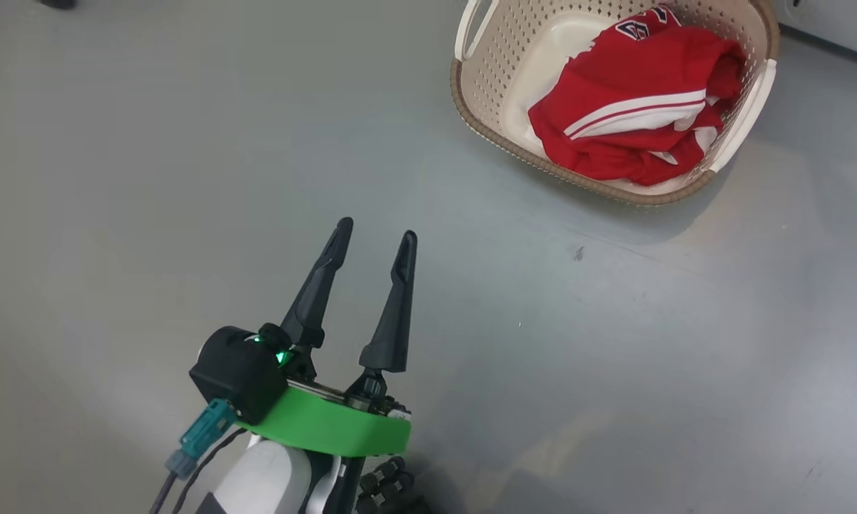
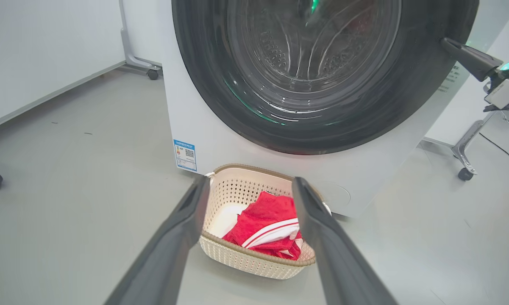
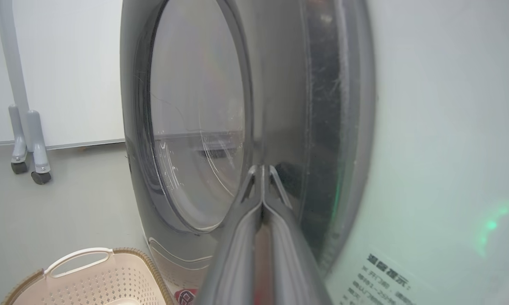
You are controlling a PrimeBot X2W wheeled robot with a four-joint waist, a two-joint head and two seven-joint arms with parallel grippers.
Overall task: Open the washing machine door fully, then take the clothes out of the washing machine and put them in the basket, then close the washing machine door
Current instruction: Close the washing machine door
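The basket (image 1: pixel 479 128) stands on the grey floor at the upper right of the head view, with the red clothes (image 1: pixel 635 107) bunched inside. My left gripper (image 1: pixel 376 235) hangs open and empty over bare floor, to the basket's left and nearer me. In the left wrist view my left gripper (image 2: pixel 250 181) frames the basket (image 2: pixel 258 253) and the clothes (image 2: pixel 267 220), which sit just before the washing machine (image 2: pixel 186 106). The washing machine door (image 2: pixel 203 84) lies against the machine's front. My right gripper (image 3: pixel 262 170) is shut, tips on the door's black rim (image 3: pixel 318 127); it also appears as the right gripper (image 2: pixel 447 42).
A blue label sticker (image 2: pixel 185 154) marks the machine's lower left corner. Wheeled stand legs (image 2: pixel 464 167) stand right of the machine and grey castered legs (image 3: pixel 29 144) behind it. A white panel (image 2: pixel 34 51) runs along the left. Open floor (image 1: pixel 578 371) surrounds my left arm.
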